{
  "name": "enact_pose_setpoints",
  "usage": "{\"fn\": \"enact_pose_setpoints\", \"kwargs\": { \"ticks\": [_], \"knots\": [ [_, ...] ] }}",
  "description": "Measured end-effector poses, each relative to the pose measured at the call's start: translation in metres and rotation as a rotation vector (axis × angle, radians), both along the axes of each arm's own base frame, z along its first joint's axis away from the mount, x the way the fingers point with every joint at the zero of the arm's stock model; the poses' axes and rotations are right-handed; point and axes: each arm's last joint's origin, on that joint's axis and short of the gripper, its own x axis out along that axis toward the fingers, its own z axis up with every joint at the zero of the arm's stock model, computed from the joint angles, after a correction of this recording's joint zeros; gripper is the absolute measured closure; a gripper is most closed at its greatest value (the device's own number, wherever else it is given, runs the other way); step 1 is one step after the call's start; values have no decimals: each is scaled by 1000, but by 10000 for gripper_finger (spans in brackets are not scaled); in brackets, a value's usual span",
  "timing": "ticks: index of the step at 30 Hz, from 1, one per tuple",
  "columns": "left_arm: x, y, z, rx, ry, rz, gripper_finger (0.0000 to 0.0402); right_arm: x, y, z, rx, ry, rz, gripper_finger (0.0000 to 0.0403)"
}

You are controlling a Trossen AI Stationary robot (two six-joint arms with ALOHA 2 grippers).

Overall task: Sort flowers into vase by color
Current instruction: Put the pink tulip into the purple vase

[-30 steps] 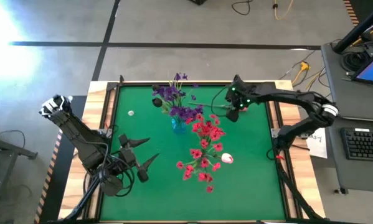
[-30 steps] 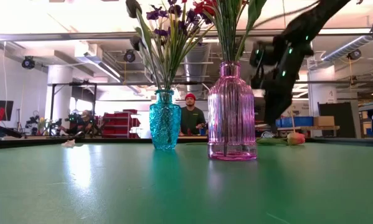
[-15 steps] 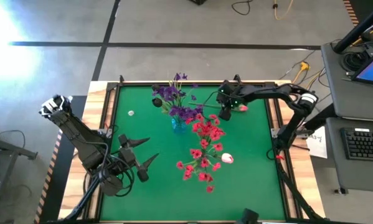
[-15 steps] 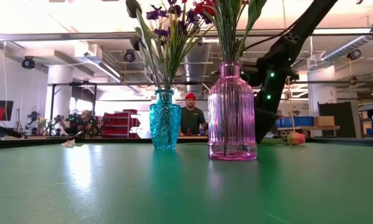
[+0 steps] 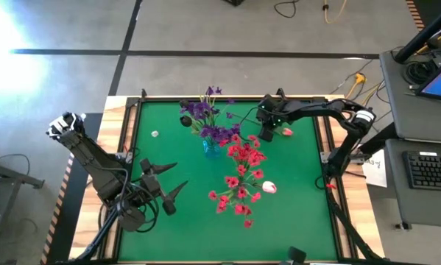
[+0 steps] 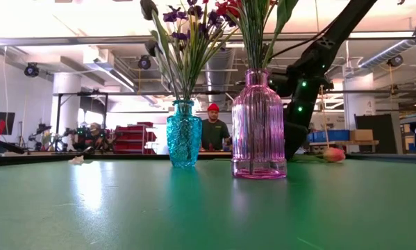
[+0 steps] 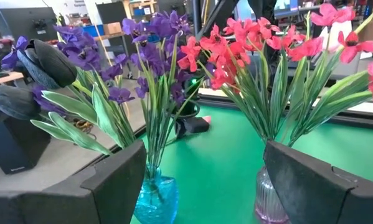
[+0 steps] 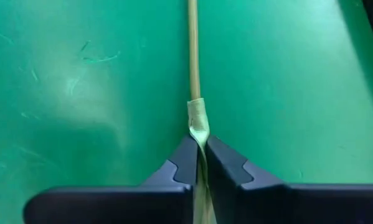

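A tulip with a white-pink bud lies on the green table at the far right, and my right gripper is shut on its stem. The blue vase holds purple flowers. The pink vase holds red flowers, and another white-pink bud shows beside them. My left gripper waits open near the table's left front, pointing at the vases and touching nothing. My right gripper pinches the tulip's thin stem between its two fingers, at a spot where a pale green leaf wraps it. The fingers come from above, pointing down. The stem lies flat on the table, running on past the fingertips.
A small white scrap lies on the table's far left. Wooden rails border the green surface. Bare green table lies along the near edge. In the room behind the table, a person sits at a bench.
My right gripper has gone toward the table's left and down to the table surface, onto the tulip's stem, leaving the bud uncovered beside it. The vases and my left arm have kept still.
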Motion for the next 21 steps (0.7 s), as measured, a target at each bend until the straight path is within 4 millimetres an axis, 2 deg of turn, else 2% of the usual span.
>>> {"fn": "enact_pose_setpoints", "kwargs": {
  "ticks": [4,8,15,21],
  "knots": [
    [1,-1,3,-19,-18,1,95,-3,2,15,-36,-30,-18,388],
    [3,-3,20,-15,-21,-11,95,-9,6,47,-114,-114,-56,389],
    [7,-3,69,66,1,-25,95,-27,24,129,-258,-367,-112,390],
    [17,5,101,127,35,-27,95,-43,60,196,-373,-555,-27,390]
  ]
}}
